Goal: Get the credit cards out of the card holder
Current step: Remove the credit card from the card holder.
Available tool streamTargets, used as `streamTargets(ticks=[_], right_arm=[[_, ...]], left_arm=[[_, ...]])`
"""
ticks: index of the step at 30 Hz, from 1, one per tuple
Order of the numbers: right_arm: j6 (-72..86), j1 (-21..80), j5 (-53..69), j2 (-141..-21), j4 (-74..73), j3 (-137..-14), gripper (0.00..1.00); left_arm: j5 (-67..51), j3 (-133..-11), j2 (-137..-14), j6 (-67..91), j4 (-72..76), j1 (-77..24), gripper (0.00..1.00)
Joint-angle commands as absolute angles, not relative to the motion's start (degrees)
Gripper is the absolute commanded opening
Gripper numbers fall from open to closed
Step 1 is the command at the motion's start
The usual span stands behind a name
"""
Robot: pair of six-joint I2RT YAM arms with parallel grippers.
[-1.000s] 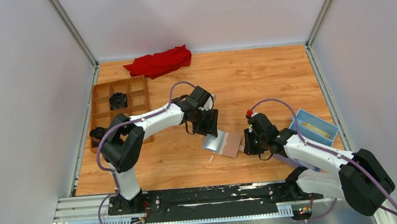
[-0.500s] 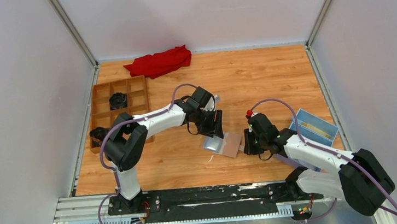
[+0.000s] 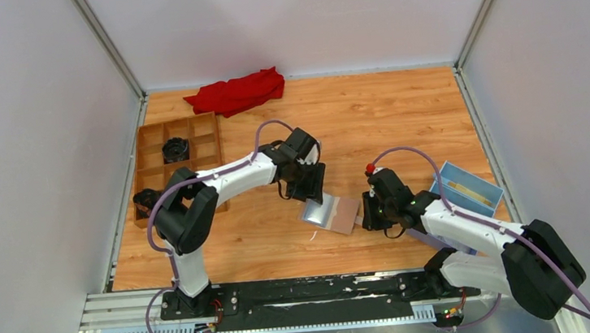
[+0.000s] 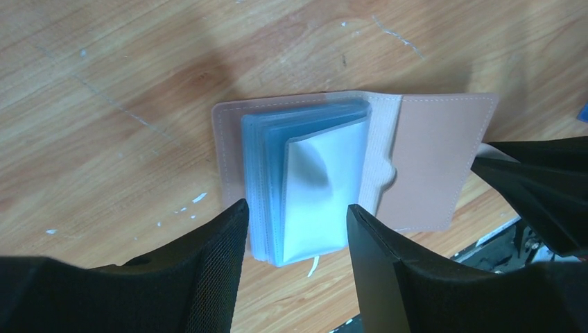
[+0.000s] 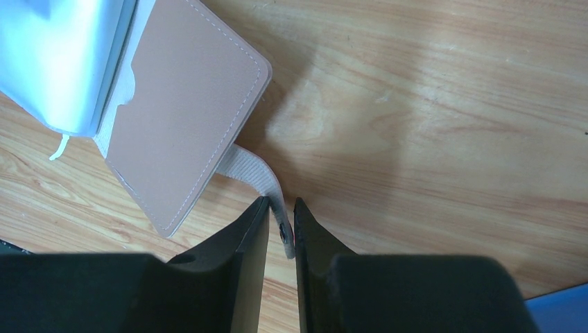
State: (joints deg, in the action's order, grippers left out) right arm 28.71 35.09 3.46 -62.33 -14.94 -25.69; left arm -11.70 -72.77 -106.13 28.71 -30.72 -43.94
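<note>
The card holder [image 3: 343,212] lies open on the wooden table, tan-pink flap [image 4: 430,159] to the right and a stack of pale blue plastic sleeves [image 4: 267,180] to the left. The top leaf [image 4: 322,194] is pale and silvery and bulges upward. Whether it is one of the credit cards I cannot tell. No card shows clearly. My left gripper [image 4: 297,208] hovers open over the sleeves' near edge, its fingers straddling the stack without touching. My right gripper [image 5: 281,202] is shut on the holder's white snap strap [image 5: 258,173], beside the tan flap [image 5: 184,118].
A light blue box [image 3: 467,188] sits right of my right arm. A brown compartment tray [image 3: 157,171] with a black object [image 3: 176,148] stands at the left, and a red cloth [image 3: 236,92] lies at the back. Small white flecks [image 4: 197,199] mark the wood by the holder.
The left gripper shifted slightly right and then returned to where it was. The card holder and the right gripper have not moved.
</note>
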Motion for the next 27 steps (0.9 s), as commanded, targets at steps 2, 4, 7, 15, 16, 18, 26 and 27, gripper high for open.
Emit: streamTargets(ticks=[2, 4, 7, 15, 16, 18, 26, 27], right_arm=[[28.74, 34.34, 3.60, -62.88, -14.94, -24.95, 0.24], [28.82, 34.36, 3.60, -62.93, -14.81, -24.92, 0.24], [28.87, 34.30, 3.69, -62.89, -14.77, -25.04, 0.24], [28.91, 34.29, 3.60, -62.91, -14.77, -24.73, 0.24], [28.90, 34.31, 3.67, -62.88, -14.77, -24.80, 0.24], [29.04, 34.32, 3.63, -62.65, -14.76, -24.84, 0.24], [29.16, 31.99, 1.27, -53.91, -22.15, -27.84, 0.39], [29.09, 31.54, 1.02, -52.04, -23.28, -28.68, 0.41]], left_arm=[[-17.14, -71.80, -106.49, 28.96, -27.70, -44.60, 0.58], [-20.21, -71.19, -106.50, 29.70, -25.21, -44.73, 0.58], [-22.62, -71.34, -107.37, 30.27, -24.03, -44.98, 0.58], [-26.38, -72.48, -107.56, 30.82, -23.13, -45.73, 0.57], [-27.61, -72.43, -107.43, 31.22, -22.45, -45.85, 0.57], [-30.66, -72.15, -107.32, 32.30, -19.82, -46.09, 0.57], [-32.26, -72.75, -110.61, 33.73, -18.03, -48.38, 0.57], [-32.64, -72.55, -110.81, 34.10, -17.28, -48.69, 0.57]])
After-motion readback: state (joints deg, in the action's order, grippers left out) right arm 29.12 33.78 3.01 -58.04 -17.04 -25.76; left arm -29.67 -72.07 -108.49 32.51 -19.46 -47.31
